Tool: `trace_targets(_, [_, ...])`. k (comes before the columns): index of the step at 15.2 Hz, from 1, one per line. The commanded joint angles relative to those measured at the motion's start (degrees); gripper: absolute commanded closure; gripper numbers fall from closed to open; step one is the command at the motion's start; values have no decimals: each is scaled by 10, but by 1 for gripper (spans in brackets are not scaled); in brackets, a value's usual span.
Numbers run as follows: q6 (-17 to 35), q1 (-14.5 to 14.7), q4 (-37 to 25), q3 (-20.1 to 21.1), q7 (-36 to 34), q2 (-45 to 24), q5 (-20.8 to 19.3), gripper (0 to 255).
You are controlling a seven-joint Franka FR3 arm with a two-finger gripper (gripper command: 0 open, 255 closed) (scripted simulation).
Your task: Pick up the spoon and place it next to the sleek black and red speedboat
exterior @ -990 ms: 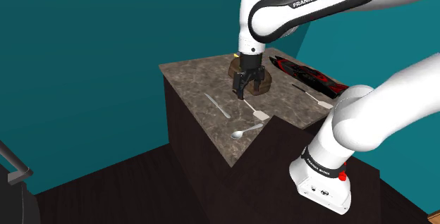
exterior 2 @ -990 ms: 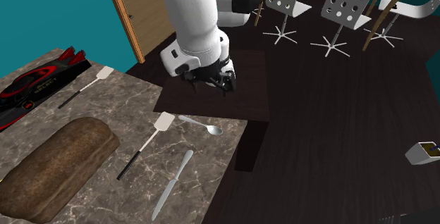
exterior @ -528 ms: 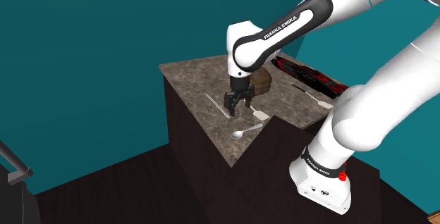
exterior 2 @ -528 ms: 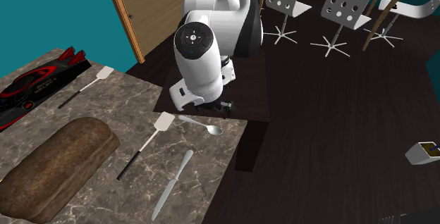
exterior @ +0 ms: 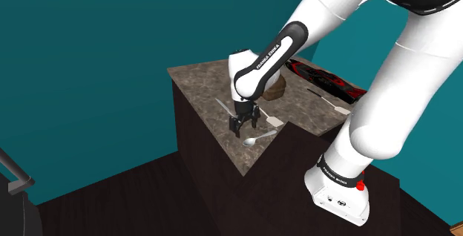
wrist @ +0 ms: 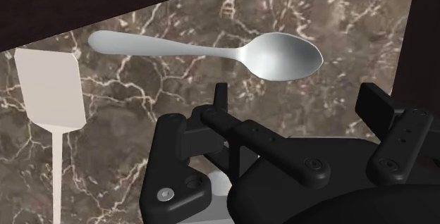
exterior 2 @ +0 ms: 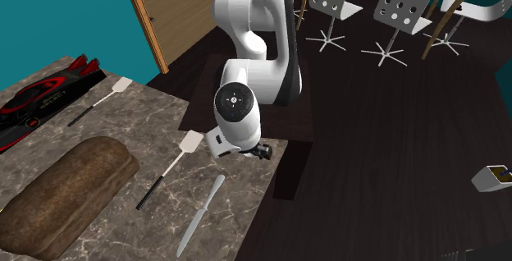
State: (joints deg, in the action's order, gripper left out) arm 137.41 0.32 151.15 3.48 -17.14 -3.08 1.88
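Silver-grey spoon (wrist: 204,49), white spatula (wrist: 51,89), brown white-veined marble counter (wrist: 338,11); boat (exterior: 326,82) seemingly black-red.

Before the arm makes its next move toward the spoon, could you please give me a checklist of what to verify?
1. Black gripper open: ok, fingers stand apart.
2. Silver spoon lying free on the brown marbled countertop: ok.
3. Spoon between the fingers: not ok, it lies beyond the fingertips.
4. White flat spatula apart from the spoon: ok.
5. Another white spatula beside the black and red speedboat: ok.
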Motion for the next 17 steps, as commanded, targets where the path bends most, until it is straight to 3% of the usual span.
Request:
trace_targets(1, [21, 1, 1, 1, -3, -20, -1, 0])
trace_targets(6, [73, 2, 13, 0, -4, -60, -3, 0])
trace_targets(14, [73, 2, 13, 0, -4, -60, -3, 0])
trace_targets(15, [73, 2, 13, 0, -4, -60, -3, 255])
trace_targets(17, [73, 2, 13, 0, -4, -60, -3, 255])
